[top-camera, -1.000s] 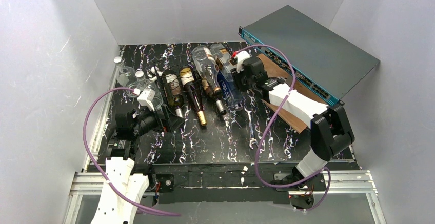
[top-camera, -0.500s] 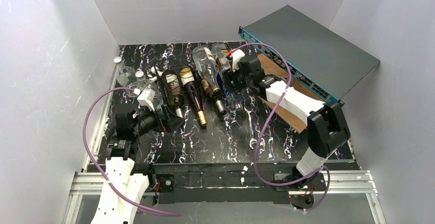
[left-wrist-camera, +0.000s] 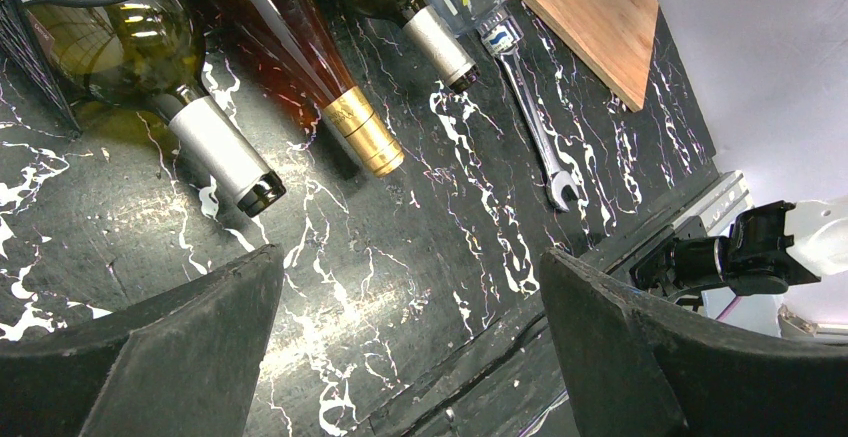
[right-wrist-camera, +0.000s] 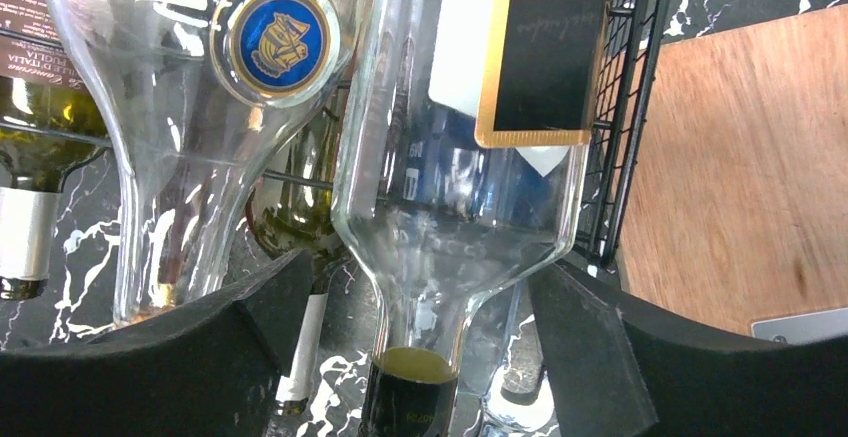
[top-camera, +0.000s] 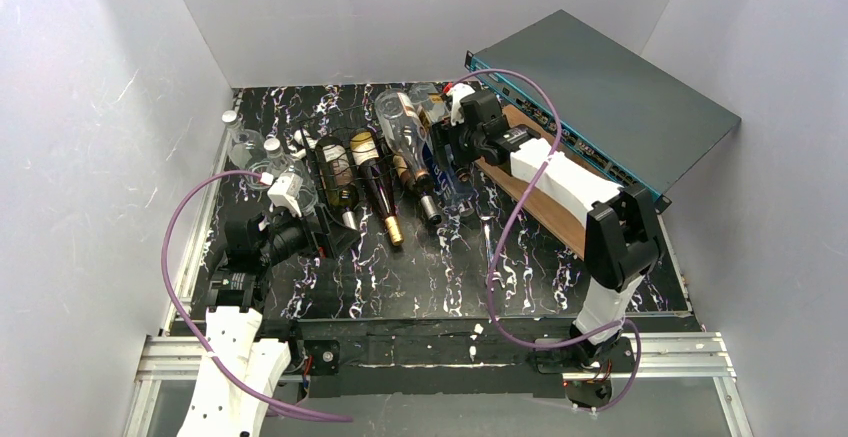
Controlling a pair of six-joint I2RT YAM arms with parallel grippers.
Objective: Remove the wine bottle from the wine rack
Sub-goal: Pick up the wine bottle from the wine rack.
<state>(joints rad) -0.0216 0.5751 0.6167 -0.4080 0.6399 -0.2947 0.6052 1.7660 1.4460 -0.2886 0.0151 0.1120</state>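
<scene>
My right fingers point(right-wrist-camera: 600, 357) are wide, straddling the clear bottle point(right-wrist-camera: 460, 207) at the wine rack point(right-wrist-camera: 625, 107), no grip. Left fingers point(left-wrist-camera: 180, 357) wide, above the worktop point(left-wrist-camera: 400, 257).

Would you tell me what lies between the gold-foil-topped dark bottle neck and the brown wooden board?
In the left wrist view: a silver-capped olive glass bottle's neck, then a steel open-ended wrench.

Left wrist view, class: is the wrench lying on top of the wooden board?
No: the wrench lies flat on the black marbled tabletop, off to one side of the wooden board.
</scene>
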